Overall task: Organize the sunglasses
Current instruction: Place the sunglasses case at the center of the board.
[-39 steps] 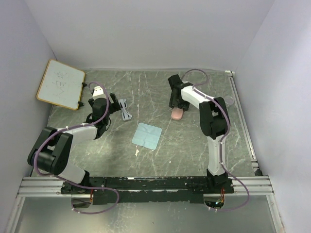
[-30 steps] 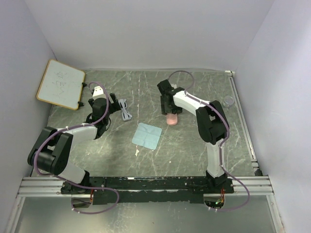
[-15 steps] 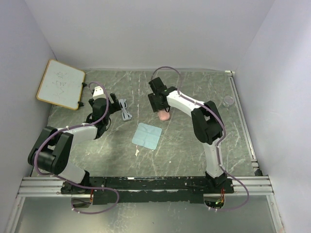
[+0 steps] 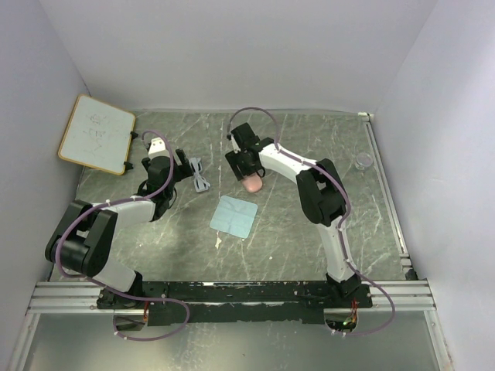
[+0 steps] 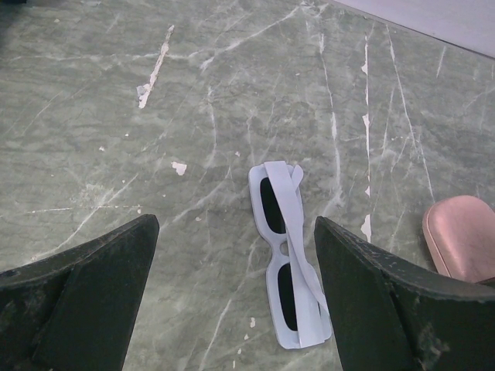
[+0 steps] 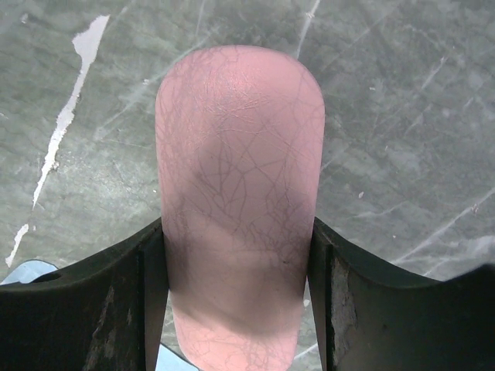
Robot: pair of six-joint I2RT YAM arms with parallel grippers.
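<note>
Lying folded, sunglasses (image 5: 285, 249) before left gripper (image 5: 232, 232) (wide)

Pale grey-white sunglasses (image 5: 289, 258), arms folded, lying flat on the tabletop

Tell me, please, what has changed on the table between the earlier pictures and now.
The right arm carried the pink oblong rounded case, clamped between its jaws, leftward across the table, closer to the pale grey thin-framed sunglasses. Nothing was newly gripped or released. The left arm, jaws open over the sunglasses, the sunglasses themselves, the pale blue square cloth and the wood-framed whiteboard stayed put.
</note>
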